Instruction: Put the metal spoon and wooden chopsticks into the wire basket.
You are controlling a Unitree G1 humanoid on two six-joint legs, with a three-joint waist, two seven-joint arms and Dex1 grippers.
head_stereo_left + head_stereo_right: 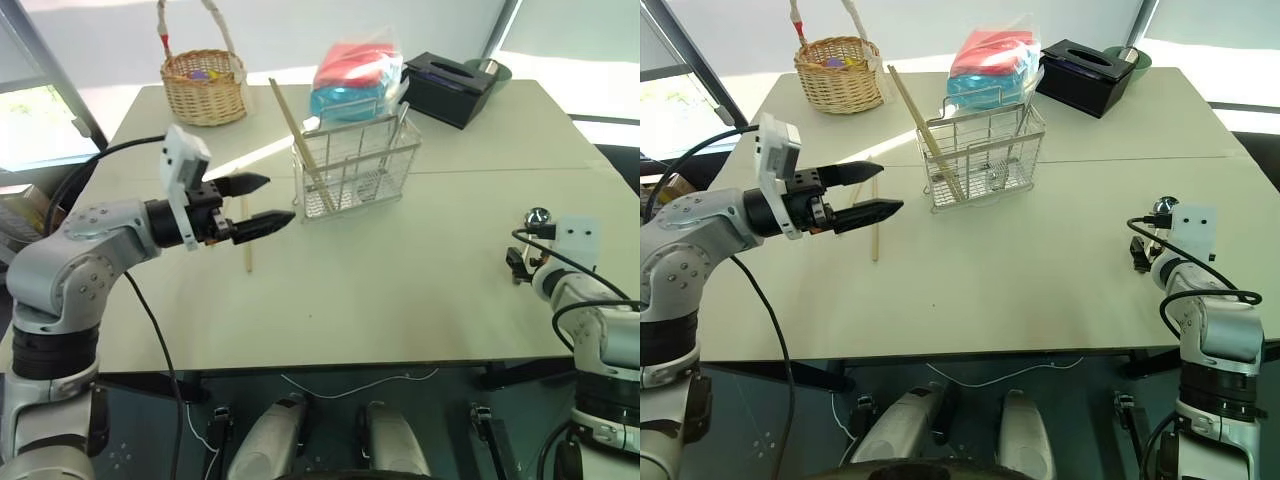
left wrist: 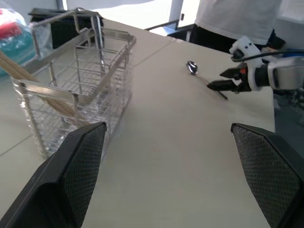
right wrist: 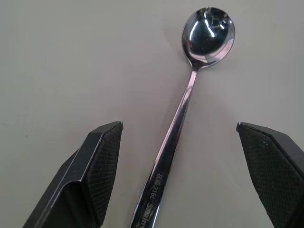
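Note:
The wire basket stands at the table's middle back, with two wooden chopsticks leaning in its left end. Two more chopsticks lie flat on the table left of the basket. My left gripper hovers open high above the table, pointing level toward the basket. The metal spoon lies flat near the table's right edge, bowl away from me. My right gripper is open, its fingers either side of the spoon's handle and not closed on it. From the left wrist I also see the spoon.
A round wicker basket with a tall handle stands at the back left. A bag of red and blue items sits behind the wire basket, a black tissue box to its right. A person in a white top stands beyond the table.

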